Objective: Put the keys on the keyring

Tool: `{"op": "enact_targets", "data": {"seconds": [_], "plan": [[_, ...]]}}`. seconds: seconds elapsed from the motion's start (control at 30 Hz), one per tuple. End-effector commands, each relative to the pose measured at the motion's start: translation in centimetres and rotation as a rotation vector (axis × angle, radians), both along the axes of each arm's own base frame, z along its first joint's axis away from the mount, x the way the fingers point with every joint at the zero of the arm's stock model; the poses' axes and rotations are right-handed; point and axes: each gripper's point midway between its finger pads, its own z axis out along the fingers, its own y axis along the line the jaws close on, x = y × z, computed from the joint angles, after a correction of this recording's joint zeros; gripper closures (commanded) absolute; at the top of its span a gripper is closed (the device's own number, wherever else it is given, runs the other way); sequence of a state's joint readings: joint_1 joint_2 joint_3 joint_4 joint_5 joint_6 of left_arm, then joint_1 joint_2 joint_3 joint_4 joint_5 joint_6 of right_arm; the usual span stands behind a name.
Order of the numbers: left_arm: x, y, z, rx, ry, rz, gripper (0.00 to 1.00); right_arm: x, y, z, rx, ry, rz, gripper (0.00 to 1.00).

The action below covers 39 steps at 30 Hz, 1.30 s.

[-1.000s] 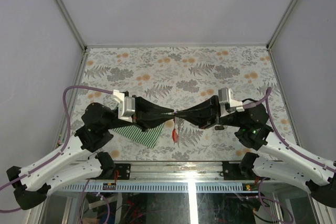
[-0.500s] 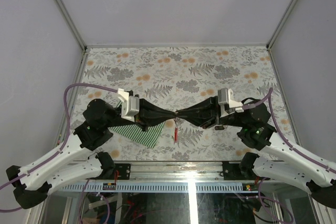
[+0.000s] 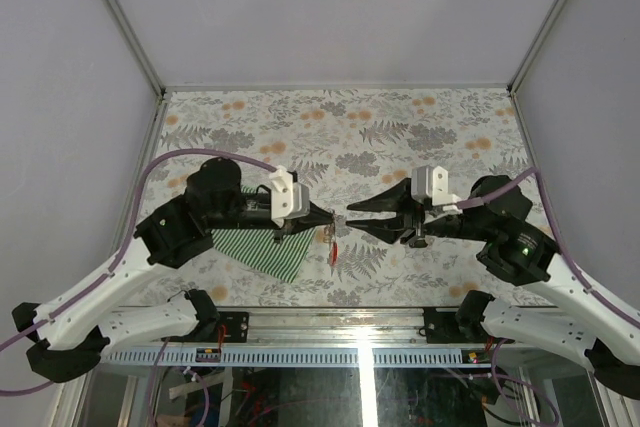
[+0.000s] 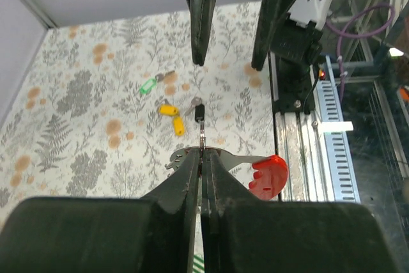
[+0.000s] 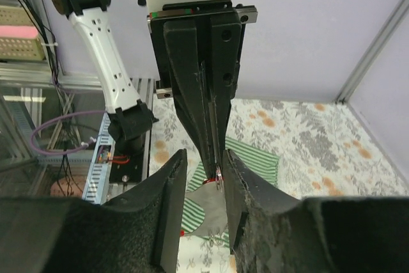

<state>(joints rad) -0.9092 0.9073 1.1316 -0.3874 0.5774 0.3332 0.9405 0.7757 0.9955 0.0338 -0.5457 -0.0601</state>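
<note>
The left fingers (image 4: 192, 169) are pressed together on the keyring (image 4: 220, 155). They pinch its thin grey metal loop at their tips and hold it clear of the surface. The ring's bright red tag (image 4: 268, 176) sticks out to one side, toward the near rail. The right fingers (image 3: 358, 207) point straight at them from the opposite side. They are spread and hold nothing, and a small gap separates the two sets of tips.

In the left wrist view the keys lie on the floral surface (image 4: 83, 145) beyond the ring. Two yellow-headed keys (image 4: 168, 110) lie close together. A green-tagged key (image 4: 149, 85) is farther out, with a small dark piece just beside it. A dark-headed key (image 4: 199, 110) sits exactly in line with the pinched loop. Its thin shank seems to meet the ring, but from this angle I cannot tell whether it is threaded on or lying on the surface behind.

From above, the black fingers of both arms cover the middle of the surface and hide the loose keys; only the red tag shows just below the left tips. A green-and-white striped cloth (image 3: 262, 252) lies flat under the left arm's wrist, partly covered by it. A purple cable (image 3: 200, 157) loops over the left arm. An aluminium rail (image 3: 330, 315) runs along the near edge, and pale grey walls close in the other three sides.
</note>
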Motion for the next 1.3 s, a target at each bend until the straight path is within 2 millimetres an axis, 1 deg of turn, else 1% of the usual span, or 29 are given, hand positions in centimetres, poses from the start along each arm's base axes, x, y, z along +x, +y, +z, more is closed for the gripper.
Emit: {"op": "enact_targets", "data": {"seconds": [0.0, 0.1, 0.47, 0.97, 1.2, 1.27], "plan": [[0.8, 0.6, -1.5, 0.133, -0.023, 0.018, 1.0, 1.2, 0.1, -1.2, -0.095, 0.015, -0.05, 0.64], [0.9, 0.7, -1.9, 0.169, -0.021, 0.018, 1.0, 1.5, 0.5, -2.0, -0.12, 0.023, -0.049, 0.63], [0.7, 0.5, -1.6, 0.176, -0.027, -0.006, 1.0, 2.3, 1.3, -4.3, -0.191, 0.048, -0.049, 0.62], [0.2, 0.2, -1.6, 0.174, -0.023, -0.03, 1.0, 2.9, 2.5, -5.7, -0.235, 0.056, -0.035, 0.63], [0.1, 0.2, -1.6, 0.174, -0.033, -0.036, 1.0, 3.1, 2.7, -5.7, -0.238, 0.055, -0.036, 0.77], [0.1, 0.2, -1.6, 0.173, -0.037, -0.039, 1.0, 3.0, 2.7, -5.6, -0.238, 0.054, -0.033, 0.83]]}}
